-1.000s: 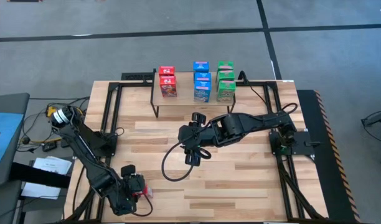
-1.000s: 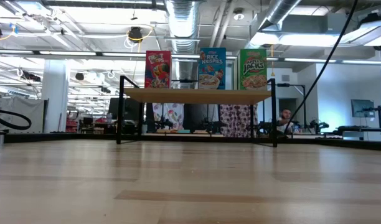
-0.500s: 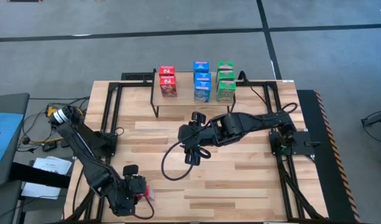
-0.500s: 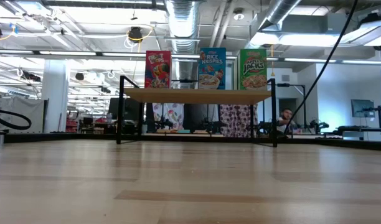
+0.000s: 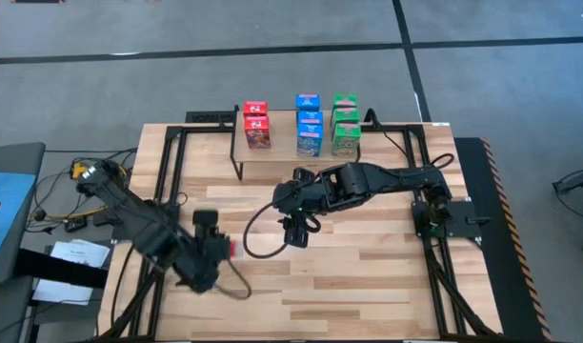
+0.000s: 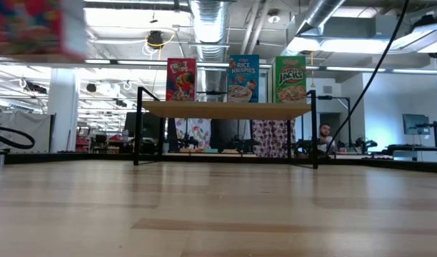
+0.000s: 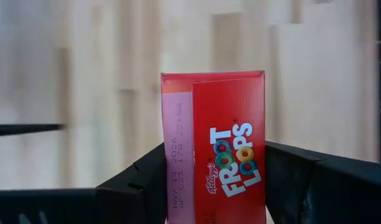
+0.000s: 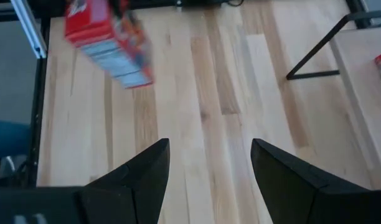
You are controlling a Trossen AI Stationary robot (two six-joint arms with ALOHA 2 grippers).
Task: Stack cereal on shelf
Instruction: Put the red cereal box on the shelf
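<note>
Red cereal box (image 7: 220,149): printed front showing, standing upright.
Left gripper (image 5: 215,250): clamping that box.
Right gripper (image 5: 293,232): hanging with fingers spread, carrying nothing.

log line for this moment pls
left pincer: shut on red cereal box, lifted off table | right pincer: open, empty, mid-table | shelf: two red, three blue, three green boxes

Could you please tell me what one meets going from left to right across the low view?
A blurred red cereal box at the upper left → the shelf's red Froot Loops box → blue Rice Krispies box → green Apple Jacks box → a person in the background.
</note>
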